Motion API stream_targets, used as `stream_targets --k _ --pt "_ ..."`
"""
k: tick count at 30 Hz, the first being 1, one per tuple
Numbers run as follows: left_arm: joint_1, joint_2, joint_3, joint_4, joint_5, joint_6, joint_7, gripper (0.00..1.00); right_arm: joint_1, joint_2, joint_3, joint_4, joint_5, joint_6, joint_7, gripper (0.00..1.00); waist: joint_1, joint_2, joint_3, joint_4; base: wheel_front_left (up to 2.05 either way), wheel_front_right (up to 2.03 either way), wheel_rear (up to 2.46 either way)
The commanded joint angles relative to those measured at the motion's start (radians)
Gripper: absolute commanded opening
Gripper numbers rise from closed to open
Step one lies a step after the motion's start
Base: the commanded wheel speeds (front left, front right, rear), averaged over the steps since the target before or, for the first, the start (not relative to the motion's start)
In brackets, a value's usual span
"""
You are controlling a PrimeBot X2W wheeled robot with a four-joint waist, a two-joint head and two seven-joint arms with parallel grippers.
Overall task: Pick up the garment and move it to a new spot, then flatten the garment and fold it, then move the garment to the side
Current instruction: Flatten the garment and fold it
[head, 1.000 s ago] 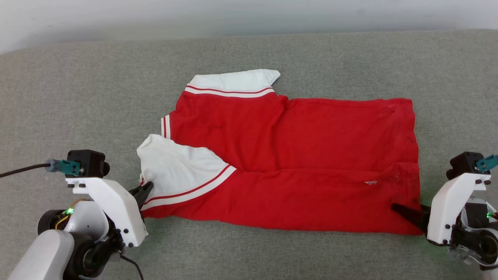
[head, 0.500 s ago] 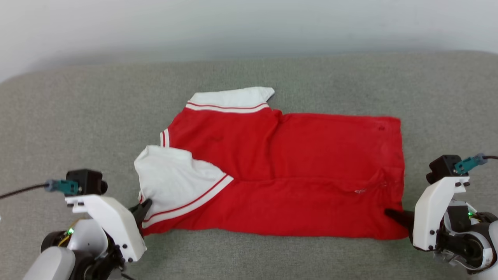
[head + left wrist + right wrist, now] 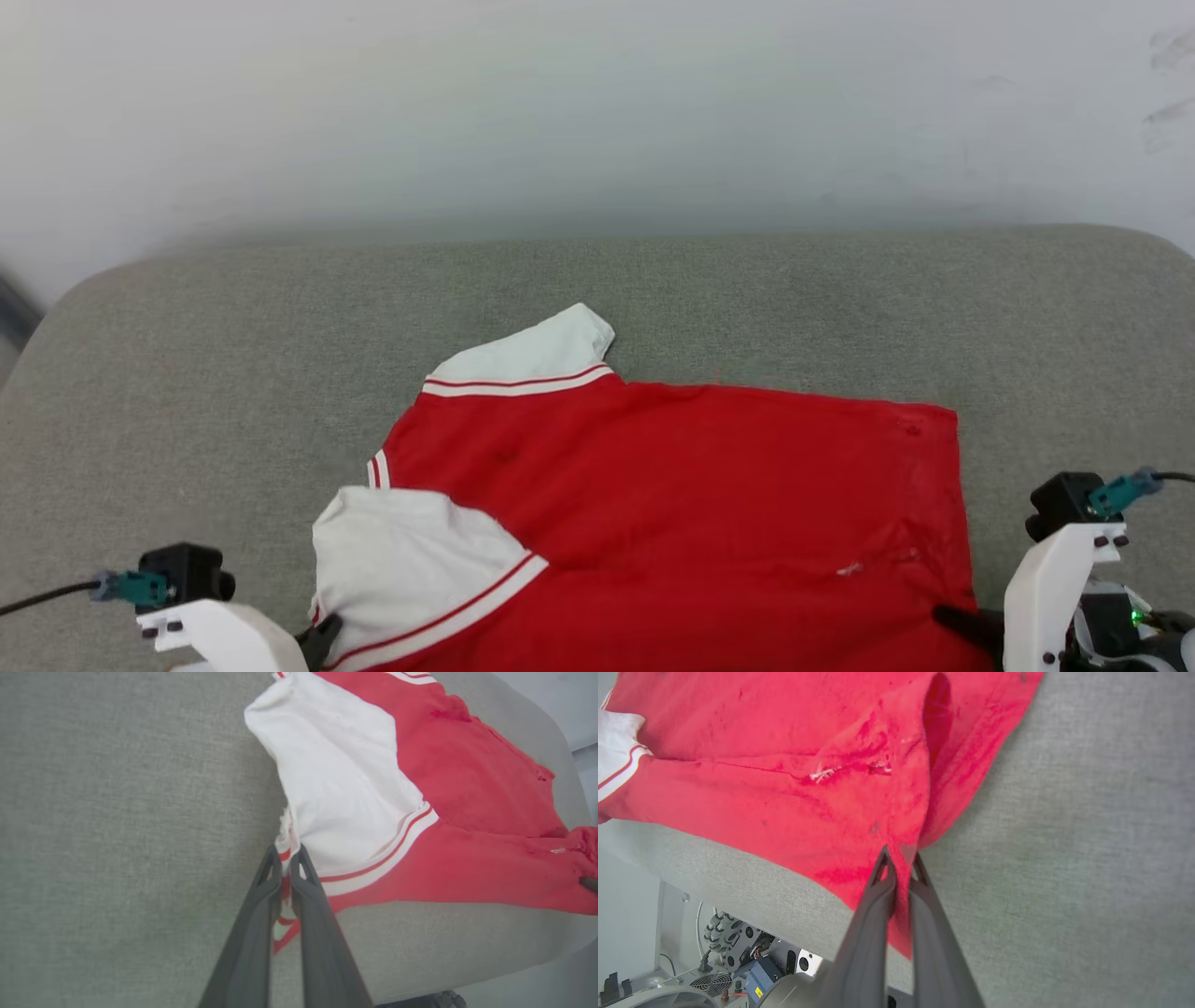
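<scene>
Red T-shirt (image 3: 691, 504) with white sleeves, spread flat on the near half of the worktop (image 3: 747, 299). Its near border runs along the worktop's front edge. One white sleeve (image 3: 523, 359) with red-and-white stripe trim points toward the wall. The other sleeve (image 3: 411, 569) is turned in over the red body.

Left end effector (image 3: 286, 851): the two dark fingers are drawn almost together, pinching the striped edge of the shirt beside the near sleeve. Right end effector (image 3: 900, 851): the fingers are likewise nearly together, clamping the near hem corner, and red cloth passes between them. A loose open fold rises in the fabric just beyond the right fingertips.

The worktop is covered in grey woven fabric and has rounded corners. A pale, plain wall (image 3: 597, 112) stands behind it. Below the front edge, the right wrist view shows a round fan grille (image 3: 710, 984), cables and a small blue box (image 3: 759, 970) with a yellow label. A small white mark (image 3: 850, 568) on the red cloth is too small to read.
</scene>
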Motion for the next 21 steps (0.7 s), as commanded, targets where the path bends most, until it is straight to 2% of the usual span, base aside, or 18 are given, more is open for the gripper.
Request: stream_targets --k 1,4,5,6,7,8,9,15,21 --pt "0.020 0.003 0.005 0.001 -0.001 0.009 0.003 0.00 0.015 0.001 -0.007 0.003 -0.005 0.000 0.000 0.00 0.0001 0.0000 -0.003 0.000 0.00 0.00 0.00" --pt "0.055 -0.008 0.001 0.010 -0.019 0.020 0.012 0.00 0.052 0.014 -0.017 0.020 -0.008 0.000 -0.009 0.00 0.0001 0.0000 0.004 0.001 0.00 0.00 0.00" --pt "0.058 -0.014 -0.001 0.017 -0.023 0.019 0.010 0.00 0.061 0.019 -0.017 0.029 -0.005 0.000 -0.015 0.17 0.0001 0.0000 0.006 0.000 0.00 0.00 0.00" --pt "0.057 -0.022 -0.003 0.026 -0.028 0.018 0.008 0.00 0.065 0.020 -0.014 0.031 -0.010 0.000 -0.029 0.58 0.0001 0.0000 0.011 0.000 0.00 0.00 0.00" --pt "0.051 -0.032 -0.007 0.036 -0.034 0.013 0.008 0.24 0.065 0.023 -0.013 0.037 -0.010 0.000 -0.048 1.00 0.0001 0.0000 0.017 0.001 0.00 0.00 0.00" --pt "0.037 -0.039 -0.008 0.047 -0.030 0.007 -0.002 0.96 0.067 0.026 -0.012 0.040 -0.009 0.000 -0.075 1.00 0.0001 0.0000 0.020 0.001 0.00 0.00 0.00" --pt "0.022 -0.043 -0.005 0.054 -0.024 0.005 -0.017 1.00 0.065 0.022 -0.008 0.034 -0.022 0.000 -0.113 1.00 0.0001 0.0000 0.021 0.001 0.00 0.00 0.00" --pt "-0.048 -0.070 0.018 0.082 0.032 -0.004 -0.139 1.00 0.057 0.006 0.004 -0.021 -0.117 0.000 -0.401 1.00 0.0001 0.0000 0.022 -0.017 0.00 0.00 0.00" --pt "-0.134 -0.089 0.024 0.077 0.140 0.005 -0.292 1.00 0.054 0.043 -0.039 -0.088 -0.256 0.000 -0.638 1.00 0.0001 0.0000 0.027 -0.051 0.00 0.00 0.00"
